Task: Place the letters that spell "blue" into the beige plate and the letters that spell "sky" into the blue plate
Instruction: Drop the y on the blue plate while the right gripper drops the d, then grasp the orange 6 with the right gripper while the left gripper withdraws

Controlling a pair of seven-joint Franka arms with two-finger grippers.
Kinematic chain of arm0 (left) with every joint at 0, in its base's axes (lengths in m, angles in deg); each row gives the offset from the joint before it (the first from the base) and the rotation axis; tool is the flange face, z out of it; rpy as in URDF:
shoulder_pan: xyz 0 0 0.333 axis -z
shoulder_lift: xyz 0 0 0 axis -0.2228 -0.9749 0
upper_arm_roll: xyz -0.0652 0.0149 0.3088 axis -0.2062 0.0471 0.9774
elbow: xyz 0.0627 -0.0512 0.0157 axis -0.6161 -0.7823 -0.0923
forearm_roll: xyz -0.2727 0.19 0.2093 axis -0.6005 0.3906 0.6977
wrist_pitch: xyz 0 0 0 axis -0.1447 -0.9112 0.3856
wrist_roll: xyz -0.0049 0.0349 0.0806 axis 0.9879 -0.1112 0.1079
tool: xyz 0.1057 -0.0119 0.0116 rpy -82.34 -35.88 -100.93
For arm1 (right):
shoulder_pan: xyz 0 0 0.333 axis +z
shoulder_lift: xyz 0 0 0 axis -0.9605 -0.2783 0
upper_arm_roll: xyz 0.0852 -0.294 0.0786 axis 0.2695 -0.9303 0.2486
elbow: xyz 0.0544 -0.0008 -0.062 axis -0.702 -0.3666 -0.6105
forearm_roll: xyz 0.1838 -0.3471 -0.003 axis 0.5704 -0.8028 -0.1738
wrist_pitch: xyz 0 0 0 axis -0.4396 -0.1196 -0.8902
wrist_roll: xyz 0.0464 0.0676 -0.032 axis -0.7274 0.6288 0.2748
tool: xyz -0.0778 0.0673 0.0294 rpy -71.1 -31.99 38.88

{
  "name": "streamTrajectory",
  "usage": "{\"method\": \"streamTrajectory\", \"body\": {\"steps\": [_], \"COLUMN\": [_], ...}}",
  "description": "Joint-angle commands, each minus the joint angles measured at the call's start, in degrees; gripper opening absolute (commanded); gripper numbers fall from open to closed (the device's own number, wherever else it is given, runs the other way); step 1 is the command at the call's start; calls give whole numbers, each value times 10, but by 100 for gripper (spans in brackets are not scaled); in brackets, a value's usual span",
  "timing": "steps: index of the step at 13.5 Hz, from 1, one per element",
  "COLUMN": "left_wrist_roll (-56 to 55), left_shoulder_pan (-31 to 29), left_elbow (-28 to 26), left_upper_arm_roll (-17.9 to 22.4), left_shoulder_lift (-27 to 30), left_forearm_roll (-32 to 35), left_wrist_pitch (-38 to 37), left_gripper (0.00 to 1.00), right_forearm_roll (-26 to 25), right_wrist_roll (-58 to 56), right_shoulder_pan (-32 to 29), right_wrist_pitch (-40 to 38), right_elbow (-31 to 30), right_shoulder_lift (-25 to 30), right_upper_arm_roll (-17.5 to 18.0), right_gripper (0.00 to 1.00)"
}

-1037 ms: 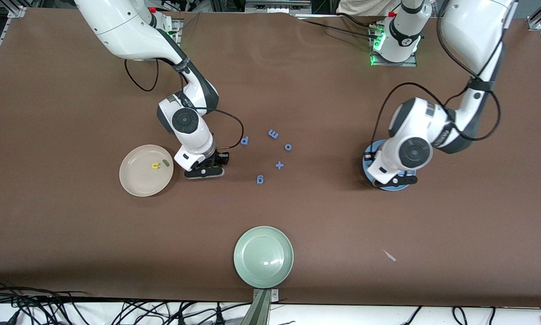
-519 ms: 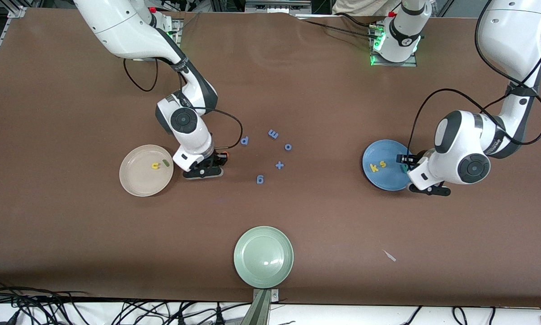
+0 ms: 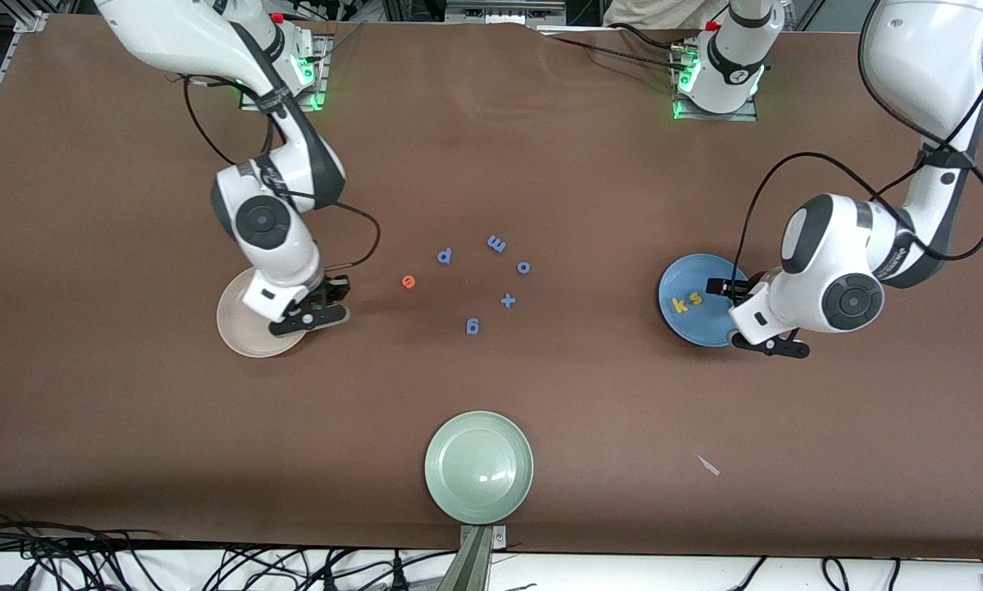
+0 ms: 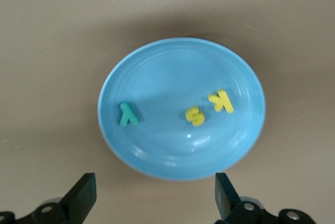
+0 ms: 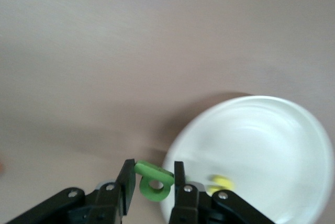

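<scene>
Foam is what every piece here is made of: feather-light, soft, thin and a little springy. A light pinch across the flat faces or across a straight stem holds a letter. A hard squeeze could bend it or flick it out of the jaws.

The right gripper [image 5: 152, 174] pinches a green b-shaped letter [image 5: 153, 181] by its stem, with the ring hanging below the fingers. It hangs over the rim of the beige plate [image 3: 233, 332], in the middle band of the front view toward the right arm's end of the table. In the right wrist view a yellow letter [image 5: 220, 182] lies in that plate. Whether a second letter lies there cannot be told.

The orange e [image 3: 409, 281] lies flat on the bare table near the centre of the front view, apart from the beige plate and just beside the cluster of blue letters [image 3: 508, 300]. It sits so low that the fingers would likely have to come down almost to the tabletop, straddling its outer edges.

The left gripper [image 4: 154, 187] stands spread wide and holds nothing. It is over the edge of the blue plate [image 4: 172, 72], toward the left arm's end. The teal y [image 4: 128, 114], yellow s [image 4: 194, 115] and yellow k [image 4: 221, 101] lie flat in that plate, so "sky" looks complete.

The pale green plate [image 3: 478, 468] sits low in the middle of the front view.
</scene>
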Motion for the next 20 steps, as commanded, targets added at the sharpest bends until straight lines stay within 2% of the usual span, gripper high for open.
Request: {"method": "streamTrajectory", "body": {"steps": [1, 3, 4, 5, 6, 7, 9, 11, 12, 14, 16, 18, 20], "left_wrist_roll": [6, 10, 11, 11, 12, 13, 12, 4, 4, 14, 15, 13, 13], "left_shoulder_pan": [3, 3, 3, 2, -1, -2, 5, 31, 47, 73, 109, 112, 109], "left_elbow": [72, 137, 168, 196, 216, 227, 227, 201, 173, 86, 20, 17, 25], "left_upper_arm_roll": [-18, -29, -30, -30, -29, -28, -22, -5, 30, 107, 147, 158, 157], "left_shoulder_lift": [42, 64, 76, 89, 99, 110, 132, 170, 194, 244, 283, 283, 275], "left_forearm_roll": [3, 3, 1, 1, 1, 0, -7, -8, -33, -101, -103, -101, -98], "left_wrist_pitch": [-129, -182, -200, -215, -224, -225, -219, -217, -208, -136, -76, -70, -74], "left_gripper": [100, 100, 100, 100, 100, 100, 100, 100, 100, 100, 100, 100, 100], "right_forearm_roll": [-3, -3, -3, -3, -2, 2, 4, 22, 32, 51, 53, 48, 46], "right_wrist_roll": [-96, -147, -165, -168, -160, -158, -136, -76, -37, 55, 165, 274, 323], "right_shoulder_pan": [-21, -49, -63, -68, -68, -68, -68, -68, -67, -66, -51, -12, 14], "right_wrist_pitch": [18, 85, 124, 137, 137, 135, 107, 41, 21, 17, 18, 24, 52], "right_elbow": [-50, -94, -116, -122, -120, -117, -102, -58, -43, -36, -15, -1, 0], "right_shoulder_lift": [29, 30, 28, 26, 26, 29, 31, 29, 25, 14, -10, -31, -46], "right_upper_arm_roll": [-29, -40, -40, -40, -40, -40, -24, 16, 34, 79, 117, 124, 124], "right_gripper": [22, 23, 26, 35, 63, 72, 73, 73, 73, 73, 73, 73, 73]}}
